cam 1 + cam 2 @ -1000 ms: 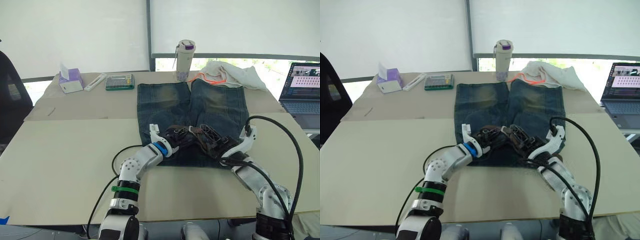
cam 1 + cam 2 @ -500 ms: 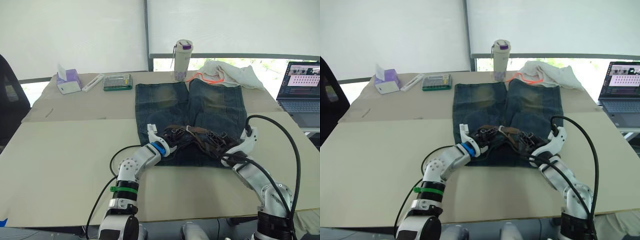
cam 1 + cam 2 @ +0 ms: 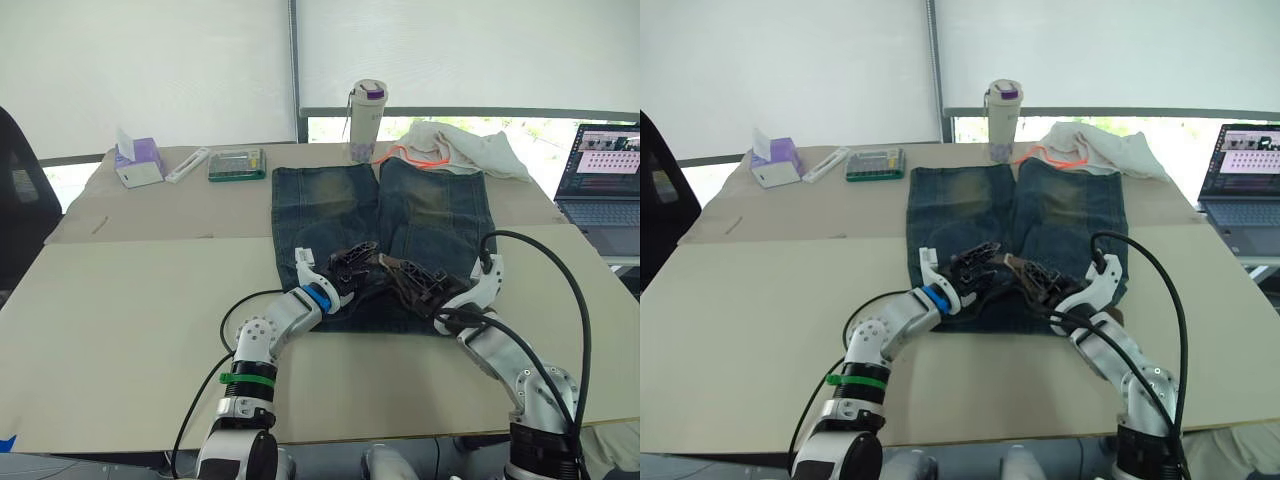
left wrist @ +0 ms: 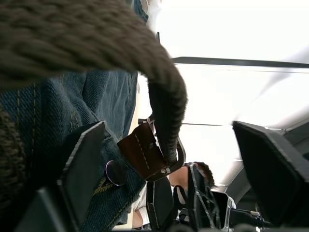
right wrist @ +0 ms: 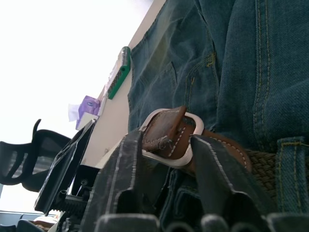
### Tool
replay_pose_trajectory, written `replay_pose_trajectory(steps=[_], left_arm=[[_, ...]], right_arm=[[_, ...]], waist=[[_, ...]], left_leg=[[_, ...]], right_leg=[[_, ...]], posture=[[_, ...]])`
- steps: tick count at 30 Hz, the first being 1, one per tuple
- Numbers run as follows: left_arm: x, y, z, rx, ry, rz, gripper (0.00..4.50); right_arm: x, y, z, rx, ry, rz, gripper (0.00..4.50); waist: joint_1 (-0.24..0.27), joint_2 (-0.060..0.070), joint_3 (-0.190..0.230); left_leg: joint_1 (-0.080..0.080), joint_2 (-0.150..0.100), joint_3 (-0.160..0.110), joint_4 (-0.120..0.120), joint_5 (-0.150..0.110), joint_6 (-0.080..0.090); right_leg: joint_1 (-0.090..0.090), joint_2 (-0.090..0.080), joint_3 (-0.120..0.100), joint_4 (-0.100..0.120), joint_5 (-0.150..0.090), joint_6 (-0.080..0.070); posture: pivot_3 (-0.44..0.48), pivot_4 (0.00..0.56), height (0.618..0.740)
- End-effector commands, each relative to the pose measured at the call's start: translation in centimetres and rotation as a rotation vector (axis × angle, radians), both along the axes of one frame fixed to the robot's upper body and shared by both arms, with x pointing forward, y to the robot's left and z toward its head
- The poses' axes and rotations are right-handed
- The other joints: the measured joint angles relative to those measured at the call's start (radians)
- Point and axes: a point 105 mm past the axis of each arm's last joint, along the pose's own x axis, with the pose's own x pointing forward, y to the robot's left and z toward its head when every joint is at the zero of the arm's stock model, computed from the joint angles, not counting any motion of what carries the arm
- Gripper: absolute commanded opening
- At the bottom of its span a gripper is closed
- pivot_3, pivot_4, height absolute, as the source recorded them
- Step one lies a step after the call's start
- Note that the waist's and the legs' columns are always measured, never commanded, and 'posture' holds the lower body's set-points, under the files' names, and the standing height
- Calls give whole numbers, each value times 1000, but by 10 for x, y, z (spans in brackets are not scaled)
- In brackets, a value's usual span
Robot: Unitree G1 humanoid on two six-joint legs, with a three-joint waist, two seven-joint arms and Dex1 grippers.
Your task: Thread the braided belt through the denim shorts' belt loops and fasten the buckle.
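The denim shorts (image 3: 330, 205) lie flat on the table, waistband toward me, legs pointing away. The braided belt (image 3: 392, 274) lies bunched over the waistband between my two grippers. My left gripper (image 3: 352, 262) stands open over the waistband. In the left wrist view the braided belt (image 4: 96, 38) arches down between its spread fingers (image 4: 84, 164) to a brown leather end (image 4: 145, 154), touching neither. My right gripper (image 5: 168, 139) is partly open around the silver buckle (image 5: 186, 157) and the leather tab in it, just above the denim. The belt loops are not clear to see.
At the table's far edge stand a bottle (image 3: 365, 120), a white cloth with orange cord (image 3: 460, 148), a green calculator (image 3: 237, 163), a white bar (image 3: 189, 164) and a tissue box (image 3: 138, 162). A laptop (image 3: 602, 175) sits at the right, a black chair (image 3: 20, 200) at the left.
My left gripper has gone from shut to wide open, letting go of the belt. The right gripper has hardly moved, and the belt is bunched more tightly.
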Motion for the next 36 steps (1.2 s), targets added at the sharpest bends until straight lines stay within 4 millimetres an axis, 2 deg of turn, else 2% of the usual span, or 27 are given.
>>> replay_pose_trajectory(steps=[1, 13, 16, 18, 20, 24, 27, 30, 36], left_arm=[[-4, -32, 39, -71, -87, -79, 4430], [-4, -31, 39, -71, -90, -73, 4430], [-3, -30, 39, -69, -91, -70, 4500], [-3, -30, 39, -67, -93, -69, 4500], [-4, -28, 39, -48, -115, -71, 4500], [-16, -26, 48, 84, -295, -124, 4500], [-36, -23, 53, 247, -551, -215, 4500], [-53, -14, 46, 378, -741, -294, 4500], [-60, 14, 25, 676, -1079, -271, 4500]], right_arm=[[2, 4, 15, 36, -41, 12, 1654], [12, 12, 10, 23, 1, 35, 1654], [12, 11, 12, 32, -14, 34, 864], [12, 11, 14, 36, -17, 33, 146], [12, 10, 15, 34, -22, 33, 21], [11, 5, 19, 27, -33, 16, 21], [10, -7, 24, 4, -52, -9, 21], [7, -20, 32, -29, -78, -19, 21], [-7, -40, 29, -186, -76, 35, 21]], waist=[[0, 0, 0], [0, 0, 0], [0, 0, 0], [0, 0, 0], [0, 0, 0], [1, 0, 0], [-3, 1, 0], [-5, 2, -1], [-2, 2, -1]], left_leg=[[0, 0, 0, 0, 0, 0], [0, 0, 0, 0, 0, 0], [0, 0, 0, 0, 0, 0], [0, 0, 0, 0, 0, 0], [0, 0, 0, 0, 0, 0], [-1, 0, 0, 0, 0, 0], [-2, 0, 0, 0, 0, 0], [-1, 0, 1, -2, 0, 0], [-1, 2, 1, -2, 0, 0]], right_leg=[[0, 0, 0, 0, 0, 0], [0, 0, 0, 0, 0, 0], [0, 0, 0, 0, 0, 0], [0, 0, 0, 0, 0, 0], [0, 0, 0, 0, 0, 0], [0, 0, 0, 0, 0, 0], [-1, 0, 0, -1, 0, 0], [-1, 0, 0, 0, 0, -1], [-1, 1, 0, -1, -1, -3]], posture=[[0, 150, 740], [0, 150, 740], [0, 150, 740], [0, 150, 740], [0, 150, 740], [0, 150, 740], [0, 150, 740], [0, 150, 740], [0, 150, 740]])
